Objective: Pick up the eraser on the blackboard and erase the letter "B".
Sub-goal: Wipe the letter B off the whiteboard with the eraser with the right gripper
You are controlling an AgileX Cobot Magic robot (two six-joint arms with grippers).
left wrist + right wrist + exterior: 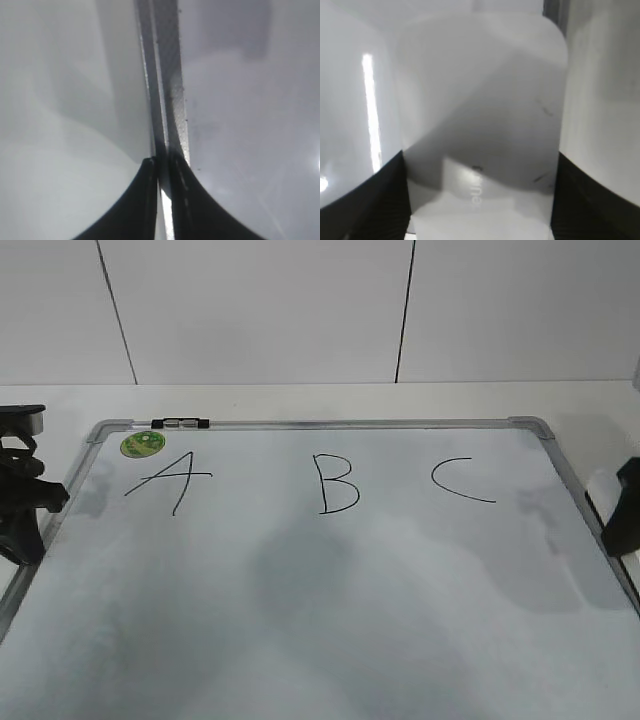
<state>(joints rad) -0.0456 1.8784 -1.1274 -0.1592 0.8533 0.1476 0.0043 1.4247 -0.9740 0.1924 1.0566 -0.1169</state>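
Note:
The blackboard (330, 620) is a white board with a grey frame, lying flat. The letter "B" (337, 483) is drawn in thin black line at its middle top, whole. The white eraser (480, 100) fills the right wrist view between the two black fingers of my right gripper (480, 162), which press on its two sides. In the exterior view the eraser (603, 490) shows as a white block at the board's right frame, beside my right gripper (625, 515). My left gripper (162, 162) is shut and empty over the board's left frame (170, 75).
A slanted "A" (170, 480) and an open "C" (460, 480) flank the B. A round green sticker (142, 444) and a black clip (180, 423) sit at the board's top left. My left gripper (25, 520) hangs at the left edge. A white wall stands behind.

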